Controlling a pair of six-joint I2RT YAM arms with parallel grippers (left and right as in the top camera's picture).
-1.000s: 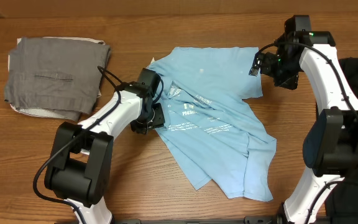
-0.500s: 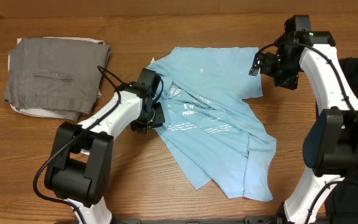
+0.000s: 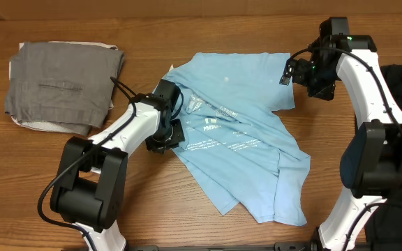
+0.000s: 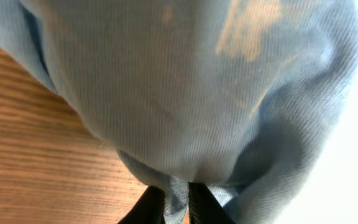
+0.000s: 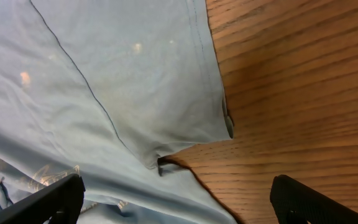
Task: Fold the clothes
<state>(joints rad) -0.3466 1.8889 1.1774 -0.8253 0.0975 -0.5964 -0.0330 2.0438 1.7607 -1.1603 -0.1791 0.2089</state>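
The light blue T-shirt (image 3: 236,132) lies crumpled across the middle of the wooden table (image 3: 187,28), spread slantwise from the far edge down toward the near right, small white lettering facing up around its middle. Its cloth is rumpled and folded over itself on the near side.

The left gripper (image 3: 167,136) is at the shirt's left edge. From its own camera the two black fingers (image 4: 149,205) stand almost together, with a bunched fold of blue fabric (image 4: 197,93) caught between them — a pinch on the shirt's edge, and the cloth drapes up and over the view above bare wood on the left.

The right gripper (image 3: 289,72) sits at the shirt's far right corner. Its fingers are spread wide — one at each lower corner of its wrist view (image 5: 176,196) — with a hemmed edge of the shirt (image 5: 104,93) and bare table between them. Nothing is held there; whether the tips touch the cloth I cannot tell.

Well apart on the far left lies a folded grey garment (image 3: 61,84) on something white.
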